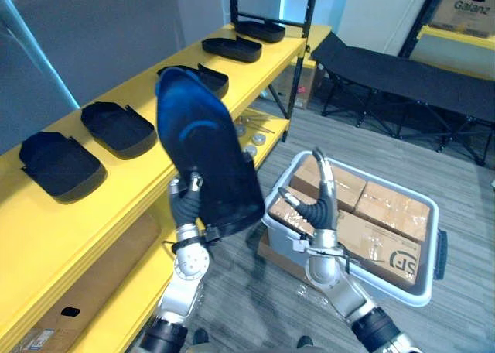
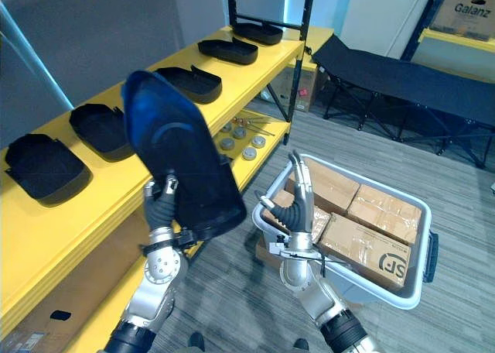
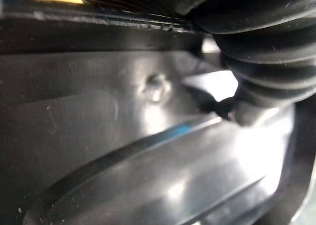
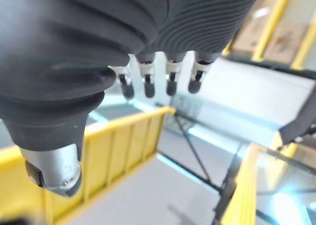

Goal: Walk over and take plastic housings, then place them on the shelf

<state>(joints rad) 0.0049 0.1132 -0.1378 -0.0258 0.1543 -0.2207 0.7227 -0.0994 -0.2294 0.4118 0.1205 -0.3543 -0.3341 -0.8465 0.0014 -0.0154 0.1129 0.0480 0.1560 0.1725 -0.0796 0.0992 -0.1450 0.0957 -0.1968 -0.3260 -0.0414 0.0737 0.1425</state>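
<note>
My left hand (image 1: 184,200) holds a dark plastic housing (image 1: 205,152) upright and raised, its fingers mostly hidden behind it. The housing stands just in front of the yellow shelf (image 1: 54,237), between two of the several black housings lying on the top board. In the left wrist view the housing's glossy inner face (image 3: 148,151) shows very close. My right hand (image 1: 323,206) is raised over the tote with its fingers (image 4: 148,87) straight, open and holding nothing.
A grey tote (image 1: 429,214) packed with cardboard boxes (image 1: 387,214) sits on the floor to the right. Small round parts (image 1: 251,140) lie on the lower shelf board. A black folding cot (image 1: 402,66) stands behind the tote. A cardboard box (image 1: 85,291) sits under the shelf.
</note>
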